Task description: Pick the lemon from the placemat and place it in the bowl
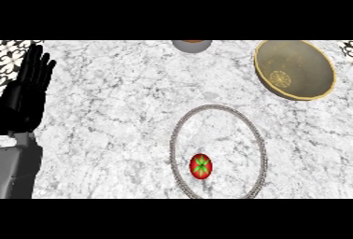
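A small red fruit with a green star-shaped top (201, 166) lies on a round marble-patterned placemat with a beaded grey rim (260, 140), in the mat's lower left part. No yellow lemon shows. A tan, gold-rimmed bowl (295, 69) stands at the far right with nothing inside it. My left hand (27, 91) rests open at the left edge, fingers pointing up, far from the fruit. My right hand is out of view.
A grey round object with a brown top (192, 45) is partly cut off at the counter's far edge, left of the bowl. Patterned tiles show in the top corners. White marble counter lies between mat and bowl.
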Available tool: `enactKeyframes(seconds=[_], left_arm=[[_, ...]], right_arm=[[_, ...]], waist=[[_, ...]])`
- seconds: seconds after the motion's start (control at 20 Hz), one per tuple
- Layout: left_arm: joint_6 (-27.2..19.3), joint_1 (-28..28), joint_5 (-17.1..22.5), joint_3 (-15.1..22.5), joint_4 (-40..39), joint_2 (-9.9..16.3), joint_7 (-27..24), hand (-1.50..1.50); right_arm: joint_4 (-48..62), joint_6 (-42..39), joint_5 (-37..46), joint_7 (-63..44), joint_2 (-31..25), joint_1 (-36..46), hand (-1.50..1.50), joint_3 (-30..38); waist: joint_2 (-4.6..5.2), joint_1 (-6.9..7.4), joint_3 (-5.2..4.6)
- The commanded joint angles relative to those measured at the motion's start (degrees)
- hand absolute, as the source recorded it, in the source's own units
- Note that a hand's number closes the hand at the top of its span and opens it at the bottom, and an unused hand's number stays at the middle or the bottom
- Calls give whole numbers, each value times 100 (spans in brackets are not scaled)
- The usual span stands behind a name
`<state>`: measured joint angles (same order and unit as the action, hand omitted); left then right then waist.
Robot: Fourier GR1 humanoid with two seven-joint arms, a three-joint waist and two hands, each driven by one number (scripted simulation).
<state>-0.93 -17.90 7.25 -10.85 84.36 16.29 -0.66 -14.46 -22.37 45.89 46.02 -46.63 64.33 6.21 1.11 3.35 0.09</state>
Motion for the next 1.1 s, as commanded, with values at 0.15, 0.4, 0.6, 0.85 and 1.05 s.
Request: enactKeyframes(seconds=[0.15, 0.4, 0.6, 0.85, 1.05], left_arm=[[38, 402, 123, -78, 469, 3, 127, 0], [26, 171, 60, -68, 65, -77, -150, 0], [84, -134, 19, -94, -120, 91, -77, 0], [68, -25, 23, -44, 83, 52, 36, 0], [48, 178, -13, 42, 198, -74, -45, 0]], right_arm=[[277, 979, 352, -65, 768, -376, 150, -254], [832, 751, 73, -673, 1042, -350, -150, 83], [1018, 198, -343, -789, 1128, -63, -150, 488], [1029, 274, -1045, -538, 1255, -193, -150, 1180], [985, 548, -1632, -511, 852, -255, -150, 1792]], waist=[[-19, 5, 4], [36, 8, 7], [60, 11, 10], [62, 55, 19], [80, 86, 24]])
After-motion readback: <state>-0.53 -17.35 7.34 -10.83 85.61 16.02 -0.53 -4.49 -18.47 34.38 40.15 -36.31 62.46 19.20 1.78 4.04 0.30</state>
